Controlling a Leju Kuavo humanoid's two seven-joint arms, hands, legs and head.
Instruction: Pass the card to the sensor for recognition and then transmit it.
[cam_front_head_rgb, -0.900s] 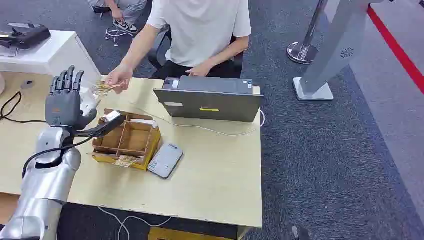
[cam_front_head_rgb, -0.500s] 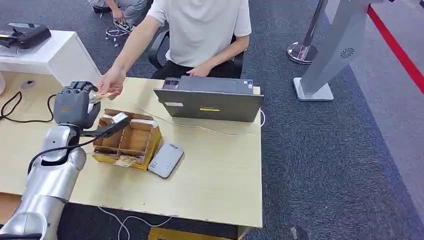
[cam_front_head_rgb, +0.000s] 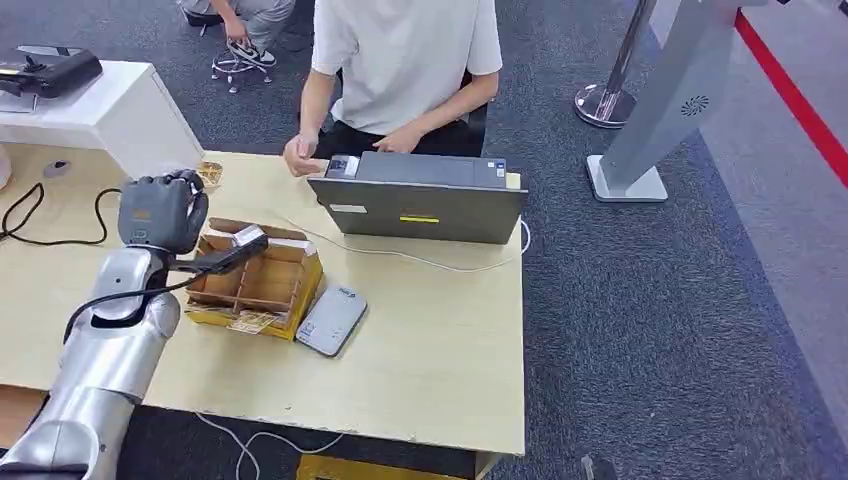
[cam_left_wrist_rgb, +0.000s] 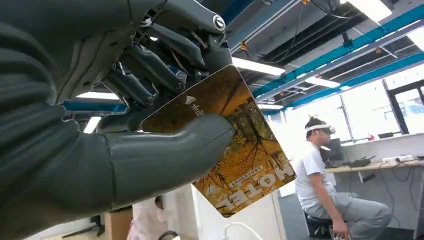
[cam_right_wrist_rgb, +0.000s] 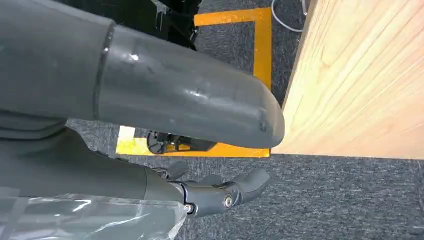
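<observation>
- Near the table's (cam_front_head_rgb: 430, 330) far-left edge, the left hand (cam_front_head_rgb: 160, 210) grips an orange card (cam_left_wrist_rgb: 240, 150) between thumb and fingers.
- Right hand (cam_right_wrist_rgb: 220, 192) hangs empty, fingers apart, beside the table edge.

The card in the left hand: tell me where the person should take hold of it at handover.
Take the card by its free printed end, coming from opposite the left hand. The thumb and fingers cover the other end, so probably only that half offers flat faces to pinch.
</observation>
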